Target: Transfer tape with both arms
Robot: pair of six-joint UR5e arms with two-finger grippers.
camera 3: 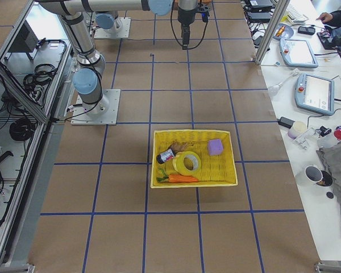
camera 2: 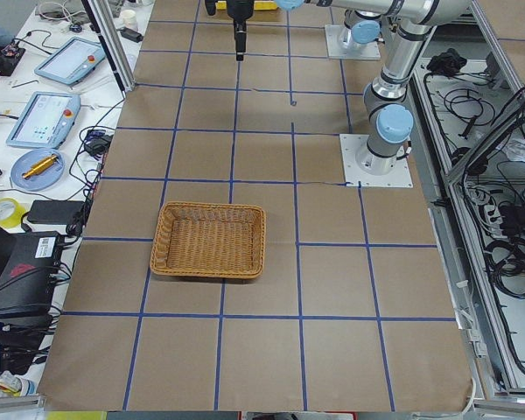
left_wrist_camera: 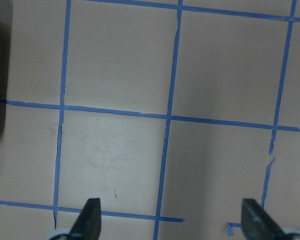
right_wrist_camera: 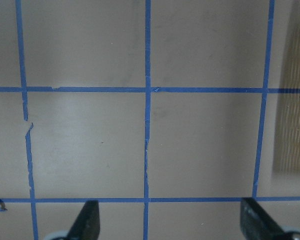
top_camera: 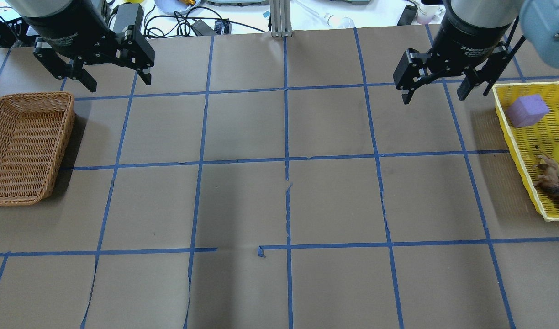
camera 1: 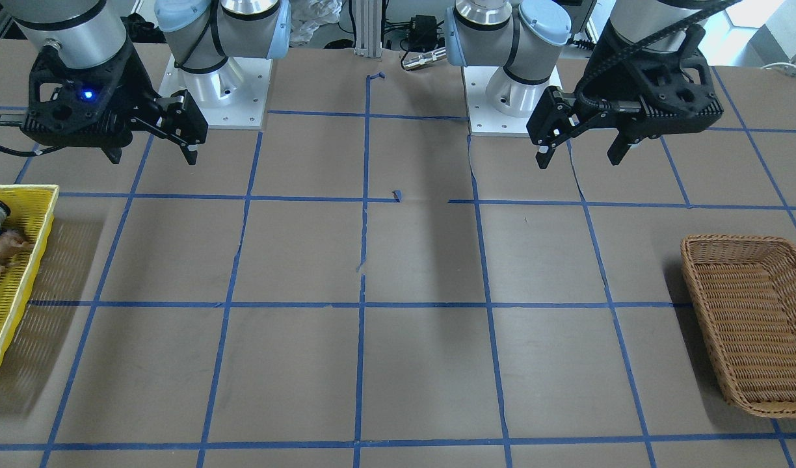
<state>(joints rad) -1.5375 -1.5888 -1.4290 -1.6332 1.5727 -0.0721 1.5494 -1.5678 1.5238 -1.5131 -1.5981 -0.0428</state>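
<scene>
Exterior right: tape (camera 3: 178, 165) in basket (camera 3: 194, 185); right pincer (top_camera: 434, 98) apart

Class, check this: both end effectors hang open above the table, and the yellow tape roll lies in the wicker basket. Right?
No. The tape roll lies in the yellow mesh basket, not the wicker basket; the exterior right view shows it. The left end effector and right end effector do hang open above the table.

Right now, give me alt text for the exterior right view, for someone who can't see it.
A yellow basket on a brown table with blue grid lines holds the tape roll, a purple block and a carrot. Beyond it, the right arm's end effector hangs above the table.
</scene>
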